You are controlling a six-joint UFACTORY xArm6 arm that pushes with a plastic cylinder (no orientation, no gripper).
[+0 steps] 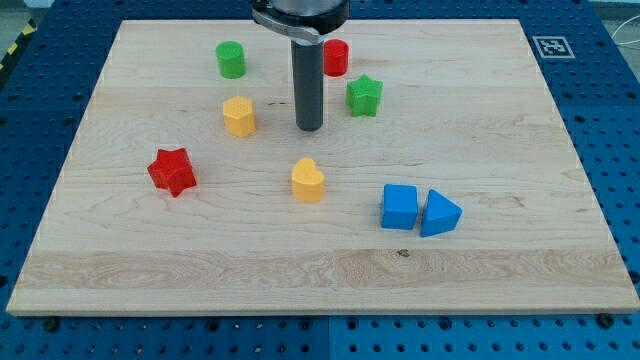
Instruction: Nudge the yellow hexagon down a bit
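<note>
The yellow hexagon (239, 116) sits on the wooden board (320, 250), upper left of centre. My tip (309, 128) rests on the board to the right of the hexagon, apart from it by about a block's width. A yellow heart (308, 181) lies below my tip.
A green cylinder (231, 60) lies above the hexagon. A red cylinder (335, 58) is partly hidden behind the rod. A green star (364, 96) lies right of the tip. A red star (172, 171) is at the left. A blue cube (400, 207) touches a blue triangle (439, 213).
</note>
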